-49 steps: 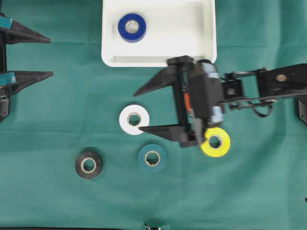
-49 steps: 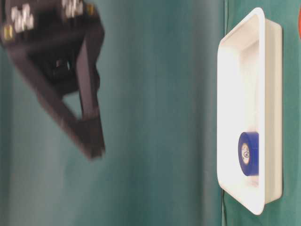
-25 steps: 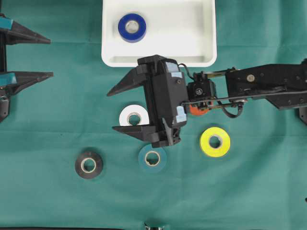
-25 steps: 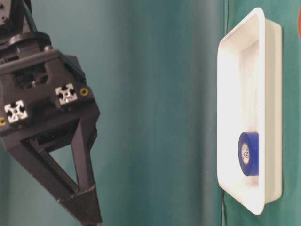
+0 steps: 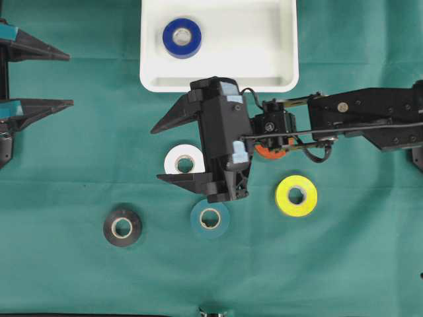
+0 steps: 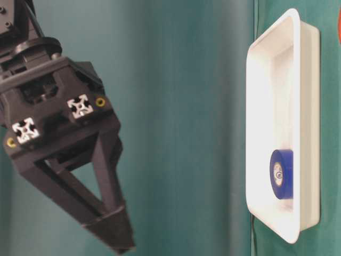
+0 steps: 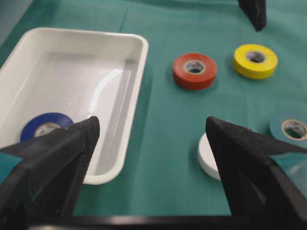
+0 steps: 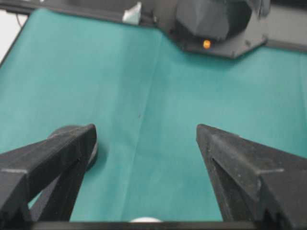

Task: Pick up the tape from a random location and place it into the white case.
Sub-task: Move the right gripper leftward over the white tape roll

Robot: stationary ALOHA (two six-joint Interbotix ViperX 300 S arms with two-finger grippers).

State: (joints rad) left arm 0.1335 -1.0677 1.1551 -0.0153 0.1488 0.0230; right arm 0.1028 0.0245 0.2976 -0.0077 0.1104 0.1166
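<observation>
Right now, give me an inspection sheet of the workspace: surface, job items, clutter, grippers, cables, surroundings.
Surface: green cloth, some creases.
Job's things: white case at the top, holding a blue tape roll. Loose on the cloth: white roll, teal roll, black roll, yellow roll, orange roll.
Clutter: nothing seen.
Grippers: right gripper open, empty, over the white roll, partly covering it. Left gripper open, empty, at the left edge.
Cables: black cable along the right arm, off the cloth.
Surroundings: dark frame edge with a black mount, and grey and white areas, beyond the cloth.
</observation>
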